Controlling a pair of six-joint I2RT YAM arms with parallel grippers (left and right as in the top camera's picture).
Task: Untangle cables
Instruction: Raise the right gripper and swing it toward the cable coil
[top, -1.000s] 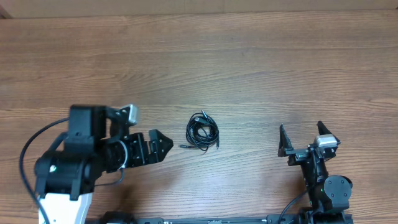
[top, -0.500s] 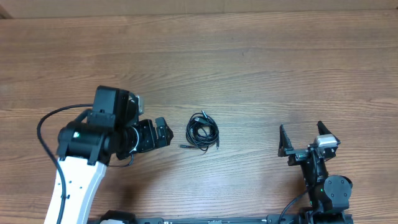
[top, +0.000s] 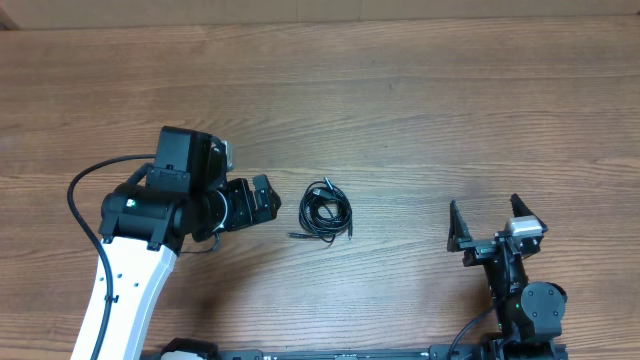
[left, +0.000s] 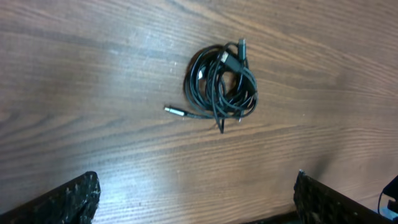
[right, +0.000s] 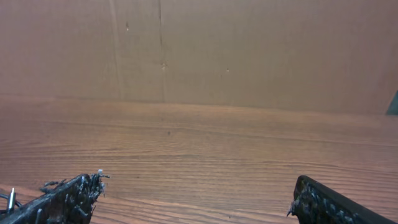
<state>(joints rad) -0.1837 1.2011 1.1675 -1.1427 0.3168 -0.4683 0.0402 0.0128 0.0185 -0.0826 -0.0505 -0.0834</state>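
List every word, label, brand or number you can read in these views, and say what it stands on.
No text can be read in any view.
The cables: no marking shows.
The table: bare wood grain only.
The wall: plain, no sign.
The pale part by the right gripper: too small to tell if it bears a label.

cables (top: 326, 212) on table (top: 400, 90), between left pincer (top: 268, 198), right pincer (top: 483, 207)
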